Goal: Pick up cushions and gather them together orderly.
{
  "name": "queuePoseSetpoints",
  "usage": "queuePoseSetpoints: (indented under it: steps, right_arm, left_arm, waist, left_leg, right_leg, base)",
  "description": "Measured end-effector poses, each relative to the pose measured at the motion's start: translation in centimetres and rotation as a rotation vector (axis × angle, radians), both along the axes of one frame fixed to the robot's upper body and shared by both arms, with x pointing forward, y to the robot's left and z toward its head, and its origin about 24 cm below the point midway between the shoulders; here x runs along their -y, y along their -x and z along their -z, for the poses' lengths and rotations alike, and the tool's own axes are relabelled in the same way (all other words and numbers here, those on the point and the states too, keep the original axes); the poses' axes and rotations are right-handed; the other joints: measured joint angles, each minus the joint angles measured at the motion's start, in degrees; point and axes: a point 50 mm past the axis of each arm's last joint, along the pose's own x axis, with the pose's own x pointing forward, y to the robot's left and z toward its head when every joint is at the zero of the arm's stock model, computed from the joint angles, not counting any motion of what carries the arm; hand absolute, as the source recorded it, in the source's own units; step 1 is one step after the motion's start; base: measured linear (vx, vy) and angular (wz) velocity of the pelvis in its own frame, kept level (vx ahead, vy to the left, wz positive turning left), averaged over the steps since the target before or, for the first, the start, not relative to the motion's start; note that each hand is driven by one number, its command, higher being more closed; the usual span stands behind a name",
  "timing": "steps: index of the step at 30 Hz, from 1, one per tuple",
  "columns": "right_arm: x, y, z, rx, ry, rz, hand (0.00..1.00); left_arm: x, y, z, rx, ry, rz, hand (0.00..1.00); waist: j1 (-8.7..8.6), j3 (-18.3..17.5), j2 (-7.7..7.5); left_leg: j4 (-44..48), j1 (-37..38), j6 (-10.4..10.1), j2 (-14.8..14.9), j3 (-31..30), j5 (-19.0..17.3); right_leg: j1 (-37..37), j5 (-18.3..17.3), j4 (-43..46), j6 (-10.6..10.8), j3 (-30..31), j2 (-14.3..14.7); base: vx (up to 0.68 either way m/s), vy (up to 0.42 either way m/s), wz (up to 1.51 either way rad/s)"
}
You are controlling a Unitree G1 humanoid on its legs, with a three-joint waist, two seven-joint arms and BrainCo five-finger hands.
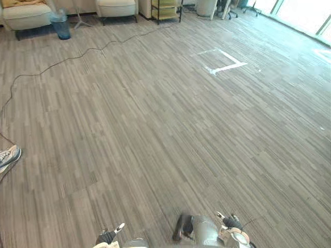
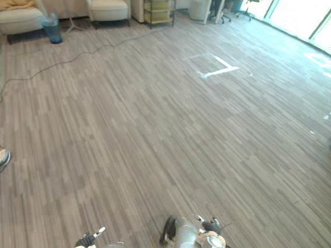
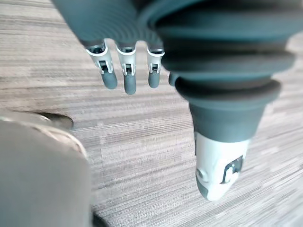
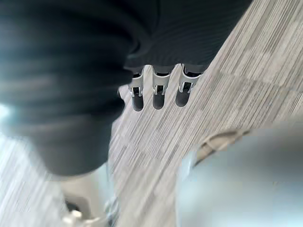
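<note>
1. Cushion (image 1: 20, 2), a yellowish shape, is lying on the left sofa (image 1: 26, 15) far across the floor (image 1: 155, 129); it is cut off at the frame edge and hard to make out.
2. Left hand (image 3: 124, 78) and right hand (image 4: 158, 97) are hanging over the floor, fingers relaxed and spread, holding nothing.
3. One blue bin (image 1: 61, 26) is standing between the left sofa and a second sofa (image 1: 116, 8); one person's shoe (image 1: 9, 156) is showing, partly cut off.

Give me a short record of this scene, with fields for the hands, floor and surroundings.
left hand: open, holds nothing, above the floor
right hand: open, holds nothing
floor: grey striped carpet with a white tape mark
far end: pale sofa, pale chair, blue bin, shelf cart
left edge: a person's shoe
</note>
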Motion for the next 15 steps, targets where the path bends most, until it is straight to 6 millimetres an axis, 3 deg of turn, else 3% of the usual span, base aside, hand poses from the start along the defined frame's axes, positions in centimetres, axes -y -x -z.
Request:
queuePoseSetpoints:
  steps: [1, 2, 3, 4, 5, 6, 7, 8, 10, 12, 14, 15]
  right_arm:
    - [-0.1, 0.1, 0.0, 0.0, -0.005, 0.001, 0.0]
    - [0.1, 0.1, 0.0, 0.003, -0.001, 0.002, 0.0]
    - [0.8, 0.1, -0.2, 0.014, 0.016, 0.009, 0.0]
    - [1.2, 0.1, -0.4, 0.016, 0.028, 0.006, 0.0]
    - [1.3, 0.0, -0.4, 0.02, 0.031, 0.004, 0.0]
    - [1.3, -0.1, -0.5, 0.019, 0.036, -0.002, 0.0]
    - [1.1, -0.2, -0.4, 0.016, 0.033, -0.009, 0.0]
    - [0.6, -0.4, -0.4, 0.011, 0.024, -0.034, 0.0]
    - [-0.9, -0.5, -0.1, -0.002, -0.005, -0.079, 0.0]
    - [-1.7, -1.2, -0.1, 0.006, -0.015, -0.113, 0.0]
    - [-2.3, -1.8, -0.2, 0.02, -0.033, -0.114, 0.0]
    - [-2.6, -1.8, -0.2, 0.017, -0.044, -0.111, 0.0]
  left_arm:
    - [0.1, 0.3, 0.1, -0.009, 0.003, -0.001, 0.0]
    - [0.7, 0.5, 0.3, -0.018, 0.019, 0.002, 0.0]
    - [1.7, 0.7, 0.5, -0.028, 0.042, 0.017, 0.0]
    - [2.2, 0.0, 0.4, -0.01, 0.053, 0.017, 0.0]
    - [2.4, -0.3, 0.4, 0.002, 0.06, 0.009, 0.0]
    - [2.5, -0.9, 0.3, 0.022, 0.065, -0.006, 0.0]
    - [2.4, -1.2, 0.1, 0.038, 0.064, -0.016, 0.0]
    - [1.9, -1.7, -0.2, 0.064, 0.046, -0.018, 0.0]
    - [0.7, -2.6, -0.9, 0.111, 0.009, -0.013, 0.0]
    - [0.4, -2.8, -1.1, 0.127, 0.002, -0.024, 0.0]
    - [0.5, -2.2, -0.9, 0.119, 0.01, -0.049, 0.0]
    - [0.7, -1.8, -0.8, 0.116, 0.016, -0.07, 0.0]
  waist:
    - [-0.24, -0.4, 0.09]
    - [-0.41, -1.7, 0.91]
    - [-0.47, -3.3, 3.57]
    - [-0.68, -3.5, 5.02]
    - [-0.73, -3.4, 5.88]
    - [-0.93, -3.1, 6.91]
    - [-0.67, -2.5, 6.68]
    - [-0.05, -1.4, 5.4]
    - [0.53, -0.7, 2.34]
    - [1.32, -0.5, 1.49]
    - [2.07, -0.2, 1.84]
    - [2.48, 0.0, 1.9]
  left_leg:
    - [0.1, 2.3, -0.6, 0.4, 0.3, -0.1]
    - [1.5, 3.2, -1.7, 1.8, 0.2, 0.5]
    - [8.2, 1.2, -4.1, 5.7, -1.0, 2.1]
    - [20.5, -3.3, -2.8, 9.1, -3.9, 6.0]
    - [29.3, -7.2, -0.7, 10.9, -6.5, 10.6]
    - [46.7, -16.1, 0.2, 13.8, -10.5, 13.6]
    - [54.6, -19.7, -1.0, 14.6, -11.2, 12.6]
    - [61.3, -24.1, -2.0, 14.5, -12.0, 10.7]
    - [60.9, -31.3, -0.7, 11.8, -11.6, 7.6]
    - [53.2, -36.8, 0.7, 10.0, -10.8, 5.7]
    - [36.6, -41.2, 1.3, 6.7, -11.2, 5.1]
    - [26.7, -42.7, 0.7, 4.3, -12.3, 6.4]
  right_leg:
    - [-0.4, 4.6, 1.9, -4.3, 0.6, 0.1]
    - [-1.3, 6.0, 6.2, -6.7, 1.1, 0.5]
    - [-2.0, 1.6, 10.8, -7.8, 1.1, 2.6]
    - [-0.4, -1.9, 11.9, -8.0, 0.4, 4.7]
    - [0.9, -3.1, 11.4, -8.2, 0.4, 6.1]
    - [4.2, -4.9, 9.7, -8.5, 1.9, 9.3]
    - [7.1, -5.7, 8.2, -8.6, 3.6, 11.2]
    - [12.2, -6.5, 5.5, -8.7, 5.9, 12.8]
    - [20.7, -7.2, -0.1, -8.0, 10.8, 13.7]
    - [25.1, -7.7, -4.4, -7.4, 15.0, 14.6]
    - [29.0, -9.0, -6.5, -6.0, 20.8, 14.5]
    - [31.3, -10.7, -6.7, -5.1, 24.0, 13.9]
  base:
    - [0.76, -0.198, -0.23]
    - [0.78, -0.241, -0.27]
    - [0.77, -0.286, -0.34]
    - [0.9, -0.346, -0.35]
    - [0.87, -0.304, -0.49]
    - [0.71, -0.196, -0.63]
    - [0.69, -0.135, -0.91]
    - [0.66, -0.111, -0.94]
    - [0.61, -0.1, -0.93]
    - [0.58, -0.007, -1.14]
    - [0.52, 0.135, -1.46]
    - [0.46, 0.191, -1.07]
